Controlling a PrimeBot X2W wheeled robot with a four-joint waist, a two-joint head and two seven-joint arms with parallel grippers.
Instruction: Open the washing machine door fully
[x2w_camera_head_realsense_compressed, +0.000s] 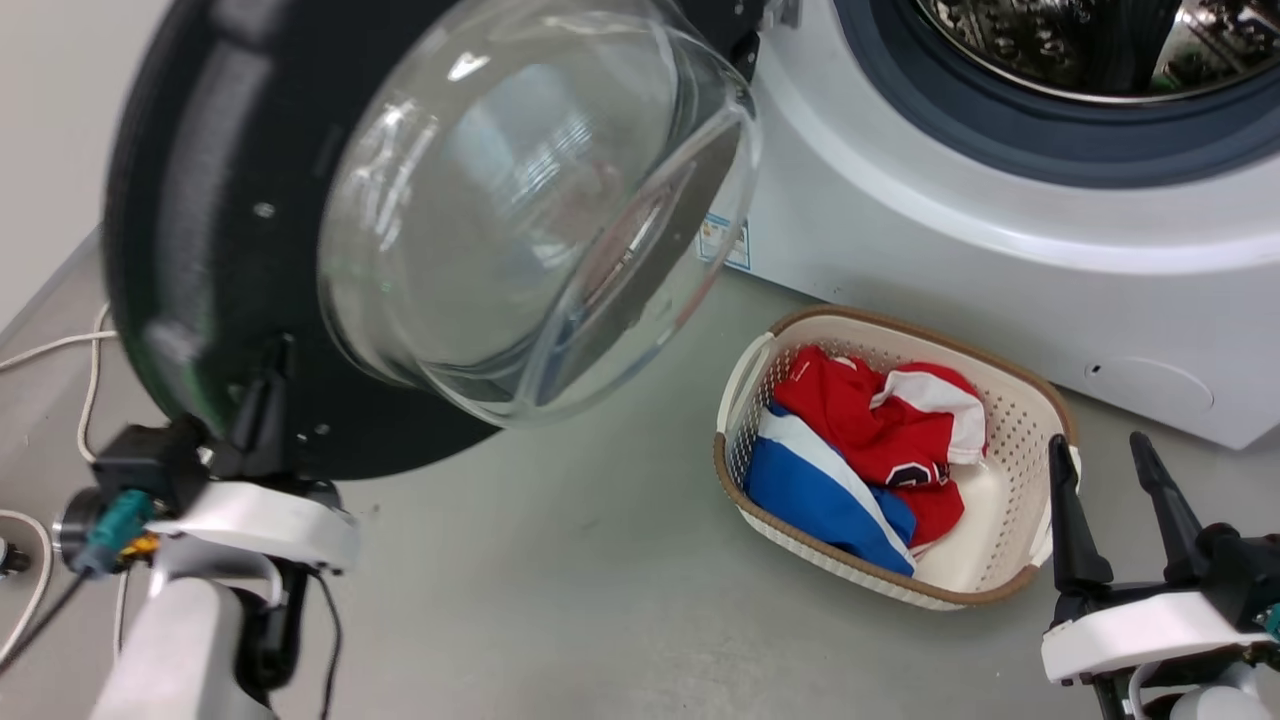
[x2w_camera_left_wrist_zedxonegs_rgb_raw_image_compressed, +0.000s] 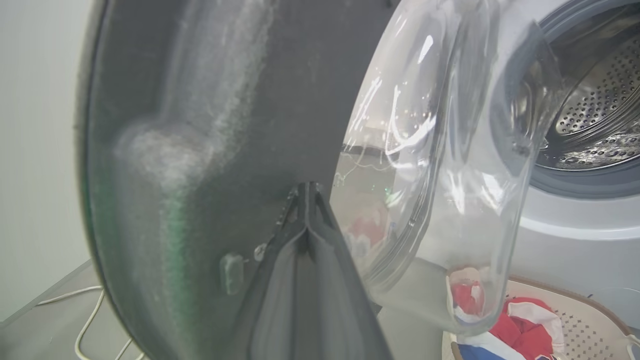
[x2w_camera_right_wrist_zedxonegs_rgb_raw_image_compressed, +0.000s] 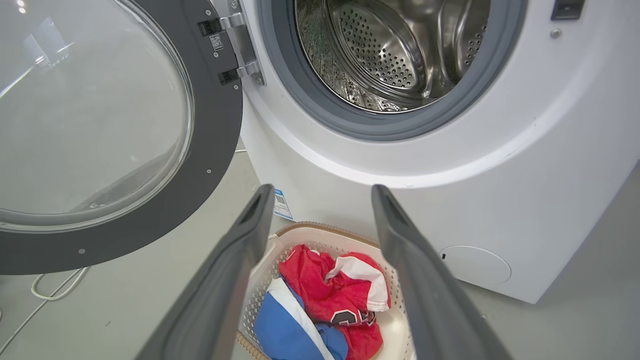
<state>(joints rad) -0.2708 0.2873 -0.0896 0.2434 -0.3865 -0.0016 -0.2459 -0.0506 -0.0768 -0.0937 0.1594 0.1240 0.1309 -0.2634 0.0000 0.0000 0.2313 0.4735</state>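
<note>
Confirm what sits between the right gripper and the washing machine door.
In the head view, a white basket of red and blue clothes sits between the right gripper and the washing machine door; beyond it, bare floor.

Two stickers, neither readable.
QR label (x2w_camera_right_wrist_zedxonegs_rgb_raw_image_compressed: 216, 41) on washing machine door (x2w_camera_right_wrist_zedxonegs_rgb_raw_image_compressed: 210, 150) rim; blue-white sticker (x2w_camera_right_wrist_zedxonegs_rgb_raw_image_compressed: 281, 204) on machine front (x2w_camera_right_wrist_zedxonegs_rgb_raw_image_compressed: 500, 175), at lower left.

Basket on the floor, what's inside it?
Inside the basket lie a crumpled red and white garment and a blue and white garment. Anything underneath them is covered, so I cannot tell.
</note>
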